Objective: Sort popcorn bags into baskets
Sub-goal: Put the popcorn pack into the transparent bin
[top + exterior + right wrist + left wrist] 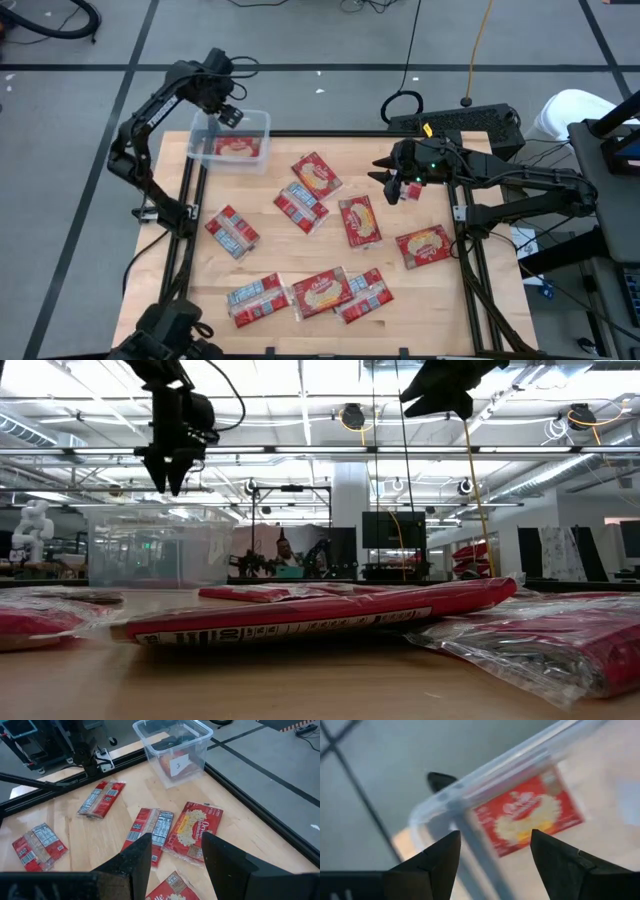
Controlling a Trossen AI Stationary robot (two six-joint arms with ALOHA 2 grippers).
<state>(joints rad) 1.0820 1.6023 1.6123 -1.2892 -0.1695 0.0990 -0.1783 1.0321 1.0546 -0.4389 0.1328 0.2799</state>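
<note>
The clear basket [203, 135] stands at the table's far left corner with one red popcorn bag [238, 148] lying flat on its bottom, picture side up [527, 815]. My left gripper [228, 113] hangs above the basket [160, 550], pointing steeply down, open and empty [492, 852]. My right gripper [398, 186] is raised over the table's far right part, open, with nothing between its fingers [175, 852]. Several more popcorn bags lie flat on the wooden table, among them one at the middle [316, 172] and one at the right [426, 246].
Loose bags lie around the table's middle [301, 207], [359, 221], at the left [232, 231] and in a row along the near edge [322, 292]. A black frame rail [468, 250] borders the table's right side. A dark keyboard-like box [460, 125] sits beyond the far right.
</note>
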